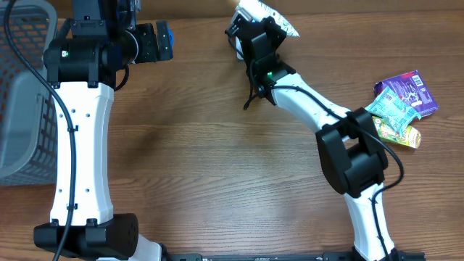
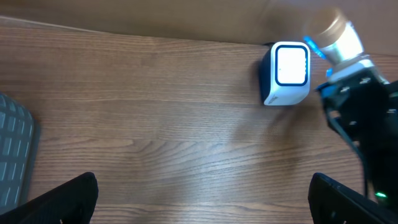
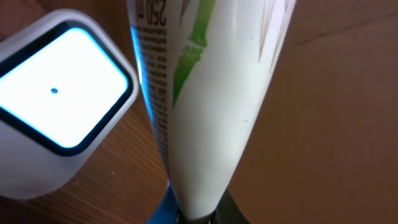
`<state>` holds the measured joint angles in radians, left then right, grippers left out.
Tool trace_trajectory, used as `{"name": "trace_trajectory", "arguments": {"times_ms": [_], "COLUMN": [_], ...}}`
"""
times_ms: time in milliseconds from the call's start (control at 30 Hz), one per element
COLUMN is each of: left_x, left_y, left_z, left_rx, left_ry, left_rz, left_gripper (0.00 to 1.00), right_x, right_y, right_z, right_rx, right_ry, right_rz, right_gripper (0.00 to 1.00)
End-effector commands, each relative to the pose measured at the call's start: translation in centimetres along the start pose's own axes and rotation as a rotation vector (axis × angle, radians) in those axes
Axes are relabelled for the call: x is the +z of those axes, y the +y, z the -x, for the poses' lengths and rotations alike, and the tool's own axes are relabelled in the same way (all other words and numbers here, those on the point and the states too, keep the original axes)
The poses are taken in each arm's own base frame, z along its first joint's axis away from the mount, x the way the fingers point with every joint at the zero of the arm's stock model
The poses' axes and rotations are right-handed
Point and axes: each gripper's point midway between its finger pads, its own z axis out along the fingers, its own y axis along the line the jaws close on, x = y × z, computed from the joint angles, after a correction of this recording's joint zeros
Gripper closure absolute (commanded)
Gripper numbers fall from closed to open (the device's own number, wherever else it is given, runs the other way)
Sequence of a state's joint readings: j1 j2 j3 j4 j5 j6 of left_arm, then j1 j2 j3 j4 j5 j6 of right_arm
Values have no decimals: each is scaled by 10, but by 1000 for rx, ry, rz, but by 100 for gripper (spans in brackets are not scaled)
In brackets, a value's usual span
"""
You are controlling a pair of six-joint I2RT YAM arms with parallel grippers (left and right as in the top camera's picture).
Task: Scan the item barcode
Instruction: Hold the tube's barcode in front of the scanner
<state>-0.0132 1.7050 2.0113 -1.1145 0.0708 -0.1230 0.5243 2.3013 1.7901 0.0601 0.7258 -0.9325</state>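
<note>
My right gripper (image 1: 255, 38) is shut on the crimped end of a white tube (image 3: 205, 93) with a green stripe and small print along one edge. The tube (image 1: 270, 13) points toward the table's far edge. Right beside it stands the scanner (image 3: 56, 106), a white cube with a glowing blue-rimmed window, and blue light falls on the tube's printed edge. No barcode shows. From the left wrist view the scanner (image 2: 286, 73) faces me with the tube (image 2: 333, 34) blurred at its right. My left gripper (image 2: 202, 202) hangs open over bare wood, holding nothing.
A grey mesh basket (image 1: 22, 87) stands at the table's left edge and shows in the left wrist view as a basket corner (image 2: 12, 149). Several snack packets (image 1: 402, 101) lie at the right side. The left gripper (image 1: 156, 42) sits at the far left.
</note>
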Motion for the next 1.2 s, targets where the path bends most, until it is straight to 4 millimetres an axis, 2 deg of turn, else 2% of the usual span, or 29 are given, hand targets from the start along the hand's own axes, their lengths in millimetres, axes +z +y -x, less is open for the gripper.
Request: {"name": "trace_trajectory", "arguments": {"times_ms": [0,200,767,867,1000,1167], "left_x": [0,0,0,0,0,0], "left_y": [-1,-1,0,-1,-1,-1], "left_z": [3,3,3,3,3,3], "left_rx": [19,19,19,19,19,19], "left_ry": [-5,-5,-5,-5,-5,-5], "left_rz": [-1,-1,0,-1,-1,-1], "left_gripper": [0,0,0,0,0,0], "right_x": [8,24,25,22,8,-23], "right_y": [1,19,9,-2,-27,-62], "right_z": [-1,-17,-30,-30,-15,7], "right_rx": [-50,-65,-65,-55,-21,11], "right_ry": [6,31,95,108,77,37], "right_rz": [-26,-3,-51,-75,-102,-111], "right_gripper": [96,96,96,96,96,96]}}
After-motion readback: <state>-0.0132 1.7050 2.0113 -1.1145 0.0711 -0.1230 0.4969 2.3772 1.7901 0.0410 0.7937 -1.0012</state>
